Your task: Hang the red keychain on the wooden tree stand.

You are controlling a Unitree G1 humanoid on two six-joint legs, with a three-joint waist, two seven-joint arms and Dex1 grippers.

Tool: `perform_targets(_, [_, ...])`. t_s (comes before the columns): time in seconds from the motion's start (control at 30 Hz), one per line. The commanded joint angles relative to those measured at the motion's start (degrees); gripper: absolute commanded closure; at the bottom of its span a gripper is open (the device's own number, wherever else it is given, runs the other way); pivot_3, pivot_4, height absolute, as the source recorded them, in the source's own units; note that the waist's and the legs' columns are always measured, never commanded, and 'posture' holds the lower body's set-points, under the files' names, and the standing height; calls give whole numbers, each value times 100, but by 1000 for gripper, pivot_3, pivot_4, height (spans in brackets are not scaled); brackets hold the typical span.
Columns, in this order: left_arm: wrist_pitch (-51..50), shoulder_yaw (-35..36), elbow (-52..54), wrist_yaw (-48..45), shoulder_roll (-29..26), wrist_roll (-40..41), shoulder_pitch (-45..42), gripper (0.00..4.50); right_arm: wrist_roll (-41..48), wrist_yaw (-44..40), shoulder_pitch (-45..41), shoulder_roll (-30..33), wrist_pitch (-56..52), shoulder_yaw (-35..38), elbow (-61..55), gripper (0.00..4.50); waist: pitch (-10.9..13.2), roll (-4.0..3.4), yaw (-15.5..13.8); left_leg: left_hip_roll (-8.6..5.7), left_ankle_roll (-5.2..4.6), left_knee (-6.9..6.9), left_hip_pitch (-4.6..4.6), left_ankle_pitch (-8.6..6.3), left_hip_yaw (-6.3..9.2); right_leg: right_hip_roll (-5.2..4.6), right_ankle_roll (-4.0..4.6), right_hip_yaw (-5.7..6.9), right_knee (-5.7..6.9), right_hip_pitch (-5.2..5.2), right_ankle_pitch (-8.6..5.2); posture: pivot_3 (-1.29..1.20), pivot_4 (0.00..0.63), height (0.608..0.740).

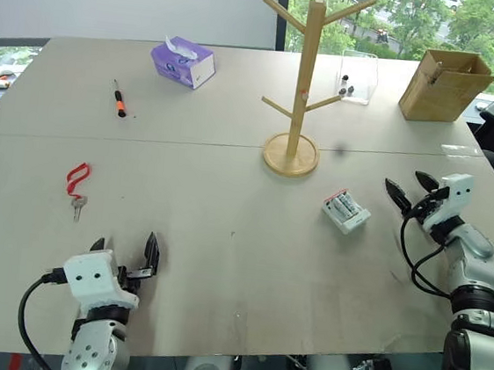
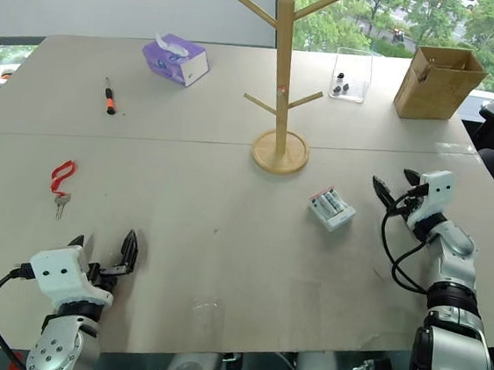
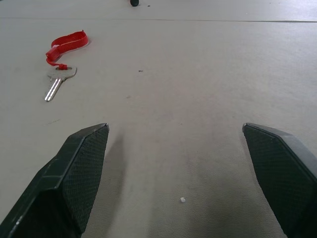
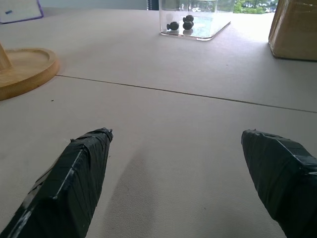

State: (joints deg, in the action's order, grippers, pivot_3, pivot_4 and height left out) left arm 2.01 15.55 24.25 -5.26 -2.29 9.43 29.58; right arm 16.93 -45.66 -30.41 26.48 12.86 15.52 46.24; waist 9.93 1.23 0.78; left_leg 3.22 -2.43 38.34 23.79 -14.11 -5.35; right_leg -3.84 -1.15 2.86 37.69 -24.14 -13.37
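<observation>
A wide pale table point(image 1: 221, 262) carries everything, with a seam line running across it beyond both pairs of fingers. The tree stand point(image 1: 300, 85) is set upright on its round base right on that seam, ahead of the right gripper point(image 1: 412, 188) and off to its left side; its pegs are bare. A cardboard box point(image 1: 444, 85) is placed far beyond the right fingers, its top open, though its inside cannot be made out. A purple tissue box point(image 1: 183, 62) is seen well ahead of the left gripper point(image 1: 125, 249), with a white tissue pulled up from its slot. A clear plastic container point(image 4: 193, 20) is found straight ahead of the right fingers, beside the cardboard box, and a few small dark round pieces lie on its bottom. A small clear pack point(image 1: 346, 210) holding batteries is laid just to the left of the right fingers. A screwdriver point(image 1: 118, 99) lies far ahead of the left fingers. The keychain point(image 3: 64, 47) is found flat on the table, ahead of the left fingers and to their left, red strap farthest away and key point(image 3: 57, 84) pointing back; nothing touches it. Both pairs of fingers are spread wide above the table, and nothing is held between them.
</observation>
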Motion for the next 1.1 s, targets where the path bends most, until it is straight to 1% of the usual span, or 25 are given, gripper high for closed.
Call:
perform_targets(0.03, [118,5,327,25,24,-1,110,29,31,-48,-77,113,110,49,-97,0,0,0,0,0,0,0,0,0,0,0,0,0,0,0,0,0,150,740])
perform_targets(0.5, [117,-40,354,27,20,-5,61,29,17,-44,-97,142,56,44,-145,0,0,0,0,0,0,0,0,0,-1,0,0,-1,0,0,0,0,150,740])
perform_targets(0.7, [107,-39,339,-26,-14,31,21,29,34,-9,-1,133,-7,43,-347,0,0,0,-1,0,0,0,0,0,-1,0,0,-1,0,0,0,0,150,740])
perform_targets(0.8, [84,-146,354,-156,-43,96,-52,29,69,-32,57,133,-71,49,-478,0,0,0,-1,0,0,0,0,0,-1,0,-1,-1,0,0,0,0,150,740])
perform_targets(0.9, [98,-759,452,-872,-387,152,-242,29,372,-187,399,125,-622,60,-1316,0,0,-1,-33,0,0,0,2,0,3,0,0,4,1,0,0,0,150,740])
perform_targets(0.97, [83,-1026,512,-1236,-615,265,-341,29,564,-238,711,118,-996,42,-2011,0,0,-3,-44,0,0,0,3,0,5,-2,1,7,1,0,0,0,150,740])
perform_targets(1.07, [325,-1482,465,-1999,-1114,276,-484,29,909,-251,1250,138,-1665,-4,-3237,0,-1,-6,-31,1,1,0,3,0,6,-3,0,6,1,0,1,0,150,740])
perform_targets(1.1, [366,-1563,434,-2123,-1209,293,-529,29,983,-236,1369,151,-1838,-12,-3519,0,-2,-7,-8,2,1,-2,3,0,5,-3,1,7,2,-1,1,0,150,740])
